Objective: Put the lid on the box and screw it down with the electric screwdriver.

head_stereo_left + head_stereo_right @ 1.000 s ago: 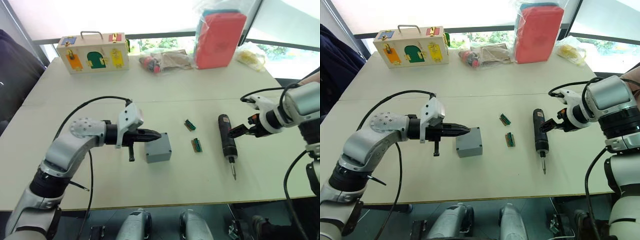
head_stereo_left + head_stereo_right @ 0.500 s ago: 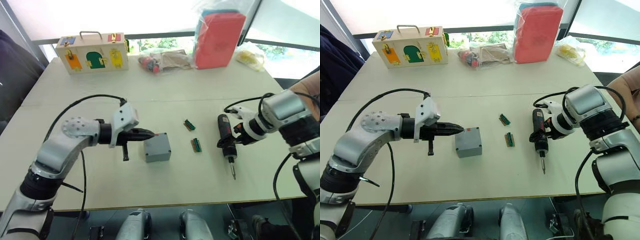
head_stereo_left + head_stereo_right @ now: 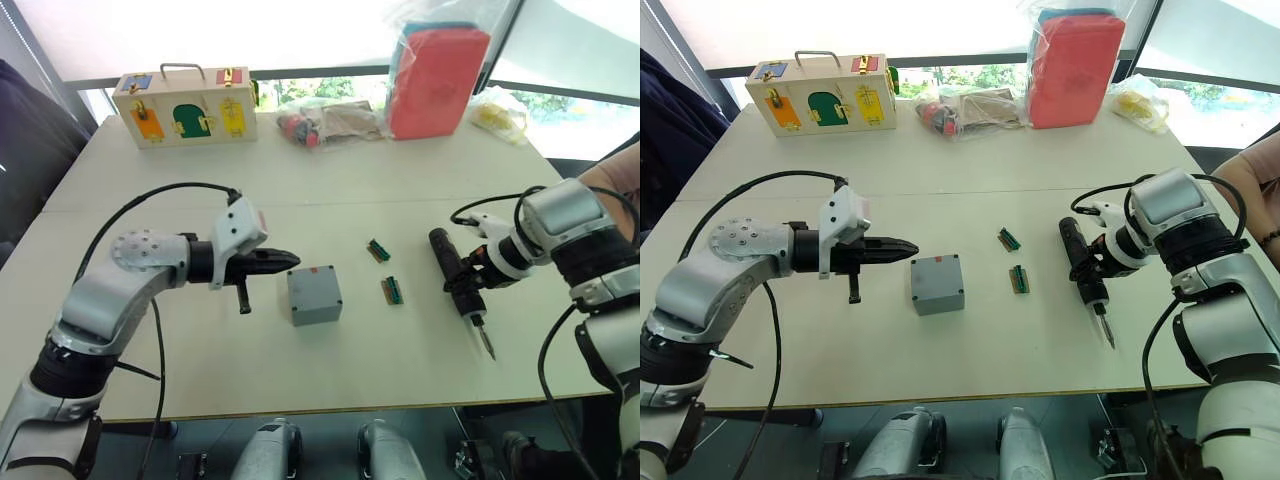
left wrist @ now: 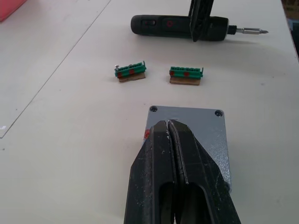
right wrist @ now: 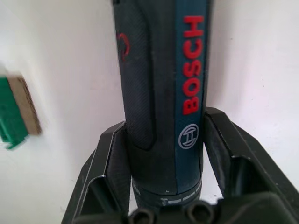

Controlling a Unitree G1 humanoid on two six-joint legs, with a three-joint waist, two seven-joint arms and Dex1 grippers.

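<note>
on the pale table (image 3: 330, 385), nearest, the thin metal bit of the black stick-shaped electric screwdriver with red markings (image 3: 458, 283) points at the table's near edge. the right pincer (image 3: 1097, 262) is clamped around its body. to its left lie two small green strips (image 3: 393, 291), then the small square grey plastic box (image 3: 314, 295) with its flat grey lid (image 4: 187, 135) on top. the left pincer (image 3: 288, 261), fingers together, hovers just left of the box. far back stands a wooden box with coloured doors (image 3: 186, 105).
</note>
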